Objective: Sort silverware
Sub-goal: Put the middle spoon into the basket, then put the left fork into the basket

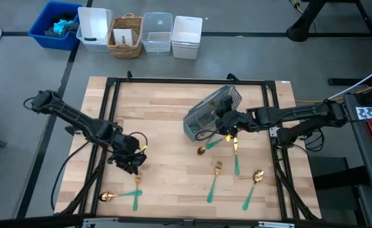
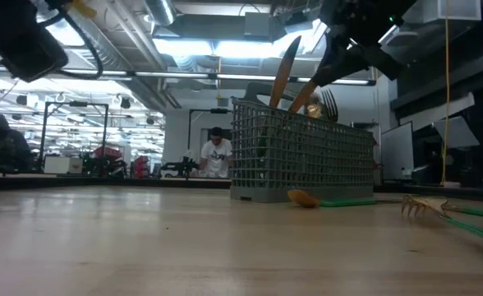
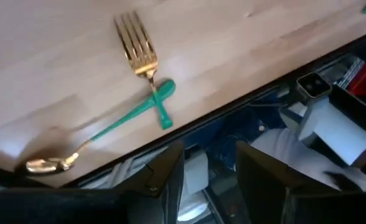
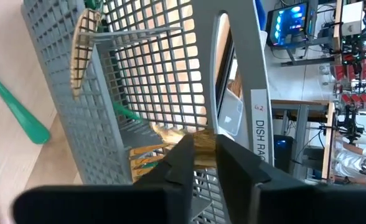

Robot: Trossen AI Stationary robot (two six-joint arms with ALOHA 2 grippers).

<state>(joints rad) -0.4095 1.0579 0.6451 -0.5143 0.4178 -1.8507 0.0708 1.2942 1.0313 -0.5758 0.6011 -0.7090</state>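
Fingers of right gripper (image 4: 198, 163) parted narrowly over grey wire-mesh caddy (image 1: 211, 113), gold fork head between the tips, likely mid-release into a compartment; left gripper (image 1: 130, 161) empty, fingers apart, above crossed teal-handled fork (image 3: 136, 53) and spoon (image 3: 49, 164) near table edge; more silverware scattered on pale wood table (image 1: 167, 133); storage bins beyond, lab room behind

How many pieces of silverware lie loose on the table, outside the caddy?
6: a crossed pair front-left, a spoon beside the caddy, three front-right. Others may be hidden.

Overhead, table-level and two close wrist views, all but the left wrist one sharing the mesh caddy (image 1: 211, 113).
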